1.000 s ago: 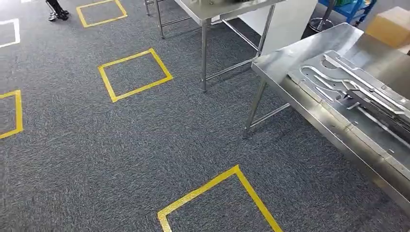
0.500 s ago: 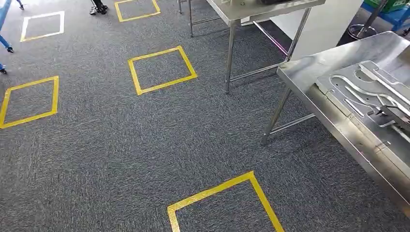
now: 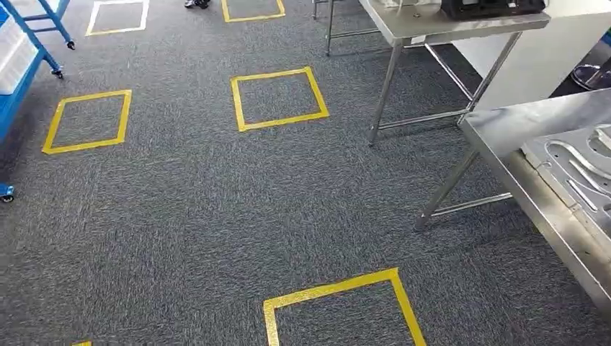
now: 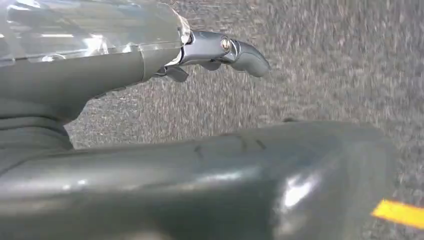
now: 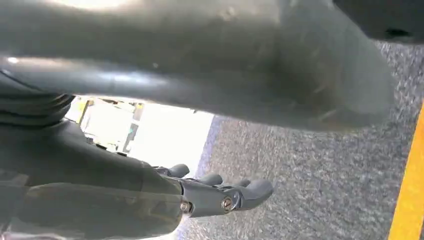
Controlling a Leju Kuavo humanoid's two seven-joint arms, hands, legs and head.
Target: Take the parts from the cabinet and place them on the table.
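Note:
Flat grey metal parts (image 3: 576, 166) lie on the steel table (image 3: 515, 130) at the right edge of the head view. A blue wheeled rack (image 3: 25, 50) with a pale bin stands at the far left. My left hand (image 4: 215, 50) hangs over the grey carpet, its fingers stretched out and nothing in them. My right hand (image 5: 220, 195) also hangs above the carpet, fingers extended and holding nothing.
A second steel table (image 3: 432, 25) with a dark device on it stands at the back, beside a white panel (image 3: 540, 58). Yellow tape squares (image 3: 277, 97) mark the carpet. A person's shoes (image 3: 196, 3) show at the top edge.
The camera has swung left: both steel tables slid to the right of the picture, and the blue rack and more tape squares came in at the left.

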